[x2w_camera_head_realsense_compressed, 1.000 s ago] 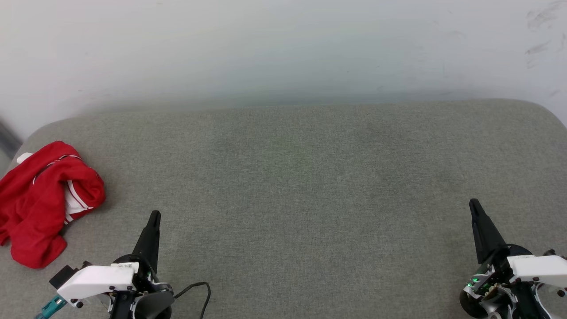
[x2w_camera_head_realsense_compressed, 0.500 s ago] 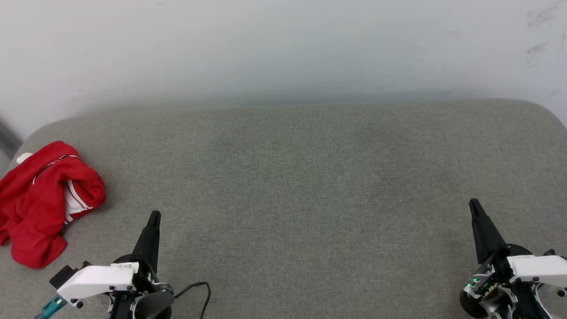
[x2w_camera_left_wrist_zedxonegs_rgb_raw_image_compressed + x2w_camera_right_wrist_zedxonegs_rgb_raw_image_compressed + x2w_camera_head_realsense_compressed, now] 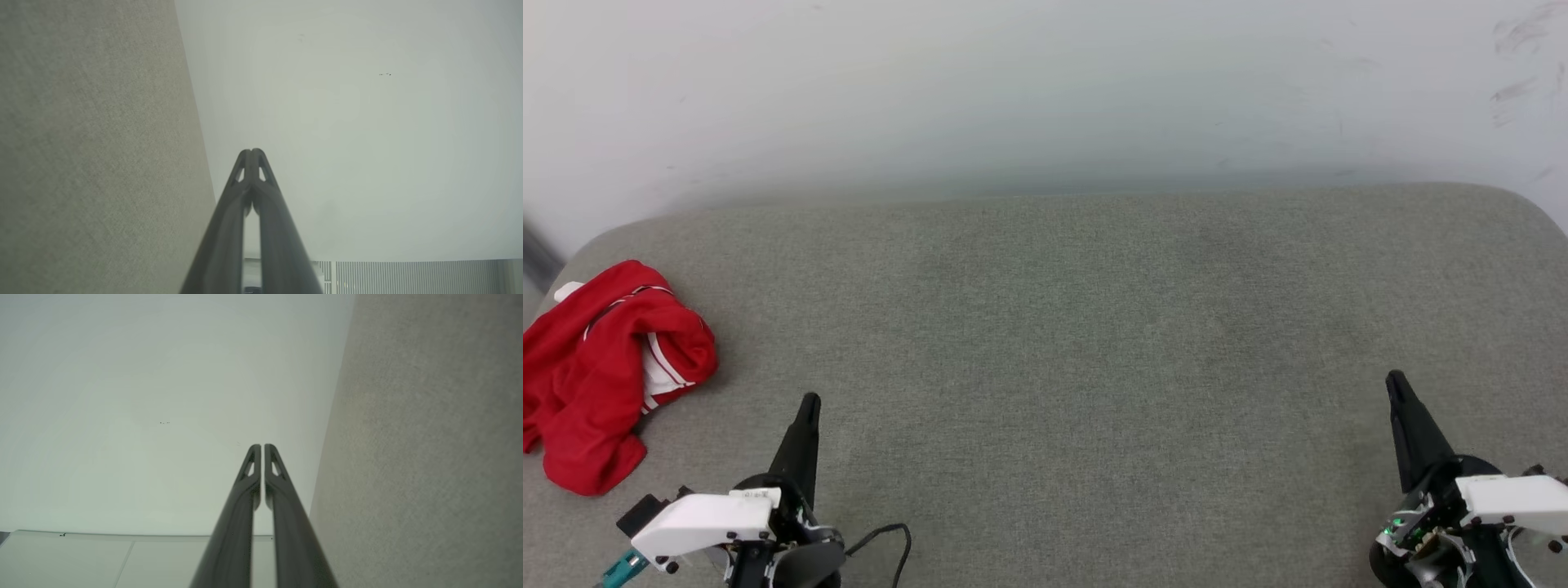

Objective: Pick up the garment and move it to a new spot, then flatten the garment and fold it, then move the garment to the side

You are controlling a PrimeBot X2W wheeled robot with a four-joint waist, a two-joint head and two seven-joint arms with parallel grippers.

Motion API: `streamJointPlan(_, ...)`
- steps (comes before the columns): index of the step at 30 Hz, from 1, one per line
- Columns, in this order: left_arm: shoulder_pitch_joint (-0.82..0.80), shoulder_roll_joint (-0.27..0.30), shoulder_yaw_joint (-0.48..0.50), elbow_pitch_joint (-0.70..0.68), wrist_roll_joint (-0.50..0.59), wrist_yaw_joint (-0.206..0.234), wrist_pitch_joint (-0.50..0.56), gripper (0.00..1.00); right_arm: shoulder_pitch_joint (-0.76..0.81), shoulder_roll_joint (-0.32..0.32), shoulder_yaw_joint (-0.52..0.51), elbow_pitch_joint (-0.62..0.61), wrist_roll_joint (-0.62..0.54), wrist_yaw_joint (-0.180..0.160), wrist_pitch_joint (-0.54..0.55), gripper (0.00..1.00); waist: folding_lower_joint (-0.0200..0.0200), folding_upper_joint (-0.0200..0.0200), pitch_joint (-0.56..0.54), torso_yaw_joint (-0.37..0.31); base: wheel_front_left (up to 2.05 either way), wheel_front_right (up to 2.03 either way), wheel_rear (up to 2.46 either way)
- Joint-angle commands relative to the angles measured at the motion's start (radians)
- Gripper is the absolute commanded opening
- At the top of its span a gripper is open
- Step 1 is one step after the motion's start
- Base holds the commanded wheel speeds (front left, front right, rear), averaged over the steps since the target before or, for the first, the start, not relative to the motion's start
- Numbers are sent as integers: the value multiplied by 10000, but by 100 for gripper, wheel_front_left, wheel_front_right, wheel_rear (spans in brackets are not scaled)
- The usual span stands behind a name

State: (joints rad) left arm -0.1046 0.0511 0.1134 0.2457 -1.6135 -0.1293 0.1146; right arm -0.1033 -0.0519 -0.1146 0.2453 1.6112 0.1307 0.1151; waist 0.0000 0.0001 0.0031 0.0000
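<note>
The garment, red with a white striped sleeve showing, lies crumpled at the far left edge of the grey padded surface in the head view. My left gripper stands shut near the lower left, a short way right of the garment and apart from it. At the lower right my right gripper is shut too, with nothing in it. The left wrist view shows the left gripper with fingers pressed together, and the right wrist view shows the right gripper the same way.
A pale wall rises behind the padded surface. A black cable loops by the left wrist. The surface has rounded back corners, and its left edge runs just under the garment.
Both grippers have dropped slightly lower in the head view. The garment has not moved.
</note>
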Motion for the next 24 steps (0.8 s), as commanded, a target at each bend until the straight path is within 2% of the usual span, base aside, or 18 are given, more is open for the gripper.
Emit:
streamJointPlan(1, 2, 0, 0, 1, 3, 0, -5, 100, 1, 0, 2, -1, -2, 0, -4, 100, 0, -1, 0, 0, 0, 0, 0)
streamJointPlan(14, 432, -34, -170, -38, 353, 8, -516, 100, 413, 7, 287, 4, -449, -2, -515, 100, 0, -1, 17, -8, 0, 0, 0)
streamJointPlan(24, 616, -28, 226, -154, 1113, 4, -973, 100, 482, 8, 224, -164, -1867, -1, -974, 100, 0, -1, 23, -1, 0, 0, 0)
